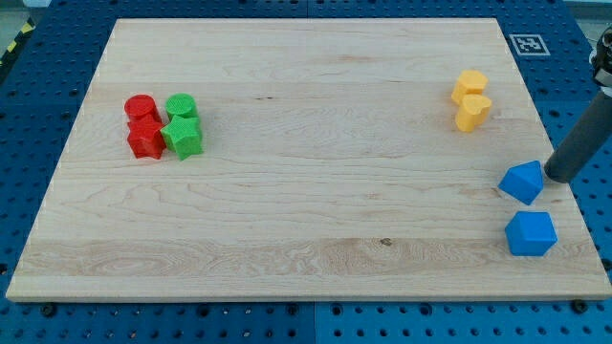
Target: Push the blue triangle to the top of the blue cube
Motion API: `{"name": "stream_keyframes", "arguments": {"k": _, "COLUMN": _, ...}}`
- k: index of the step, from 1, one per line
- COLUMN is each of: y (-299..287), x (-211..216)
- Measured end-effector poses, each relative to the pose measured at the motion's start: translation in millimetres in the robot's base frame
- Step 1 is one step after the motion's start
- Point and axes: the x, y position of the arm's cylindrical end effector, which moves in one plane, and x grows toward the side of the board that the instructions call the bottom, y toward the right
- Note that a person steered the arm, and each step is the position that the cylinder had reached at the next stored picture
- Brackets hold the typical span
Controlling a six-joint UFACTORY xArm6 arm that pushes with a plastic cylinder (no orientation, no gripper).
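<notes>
The arm carries no gripper, so there are no jaws to be spread or pressed together; it ends in 1 straight dark rod. My tip (556,178) rests on the wooden counter (306,201) near the view's right edge, just beside the blue triangle (522,182), on that block's right side. Whether the tip actually touches the block is hard to tell.

The rod leans, rising from the tip toward the view's upper right, where it is cut off by the frame edge; only a bit of the rest of the arm is in sight.

The blue triangle lies directly above the blue cube (531,233) in the view, close to it but with a small gap of bare wood between them.

Higher up on the right, 2 yellow blocks (470,99) sit touching, 1 above the other; their exact shapes are unclear. Far across at the view's left, 2 red blocks (143,125) and 2 green blocks (182,125) huddle in 1 tight square cluster, red on the left, green on the right.
</notes>
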Motion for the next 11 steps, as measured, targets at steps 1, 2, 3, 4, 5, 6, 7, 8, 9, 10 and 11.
{"name": "stream_keyframes", "arguments": {"k": 1, "y": 0.0, "x": 0.5}}
{"name": "stream_keyframes", "arguments": {"k": 2, "y": -7.4, "x": 6.2}}
{"name": "stream_keyframes", "arguments": {"k": 3, "y": -33.3, "x": -4.5}}
{"name": "stream_keyframes", "arguments": {"k": 4, "y": -39.5, "x": -10.9}}
{"name": "stream_keyframes", "arguments": {"k": 5, "y": -42.8, "x": -18.2}}
{"name": "stream_keyframes", "arguments": {"k": 6, "y": -46.4, "x": -5.9}}
{"name": "stream_keyframes", "arguments": {"k": 7, "y": -51.9, "x": 11.2}}
{"name": "stream_keyframes", "arguments": {"k": 8, "y": -54.2, "x": 2.5}}
{"name": "stream_keyframes", "arguments": {"k": 9, "y": -79.0, "x": -20.3}}
{"name": "stream_keyframes", "arguments": {"k": 10, "y": -109.3, "x": -14.3}}
{"name": "stream_keyframes", "arguments": {"k": 11, "y": -104.3, "x": 2.4}}
